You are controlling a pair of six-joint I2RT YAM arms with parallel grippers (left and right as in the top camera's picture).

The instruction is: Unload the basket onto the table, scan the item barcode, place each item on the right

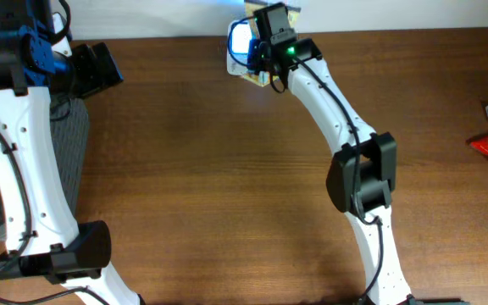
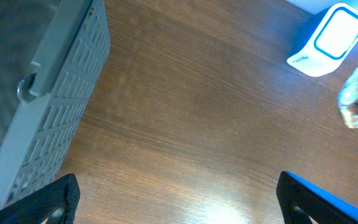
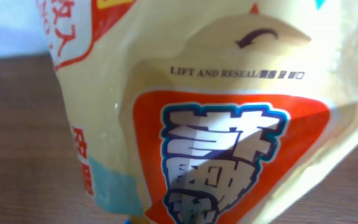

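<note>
Wood table: one scanner, one pouch clamped in right gripper; left gripper agape.

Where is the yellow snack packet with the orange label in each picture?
Overhead: the yellow snack packet peeks out at the top middle, beside the white and blue scanner.
Left wrist: a blurry pale bit at the right edge, below the scanner.
Right wrist: close up, filling most of the picture.
Shared landmark: the brown wooden table shows in all three.
</note>
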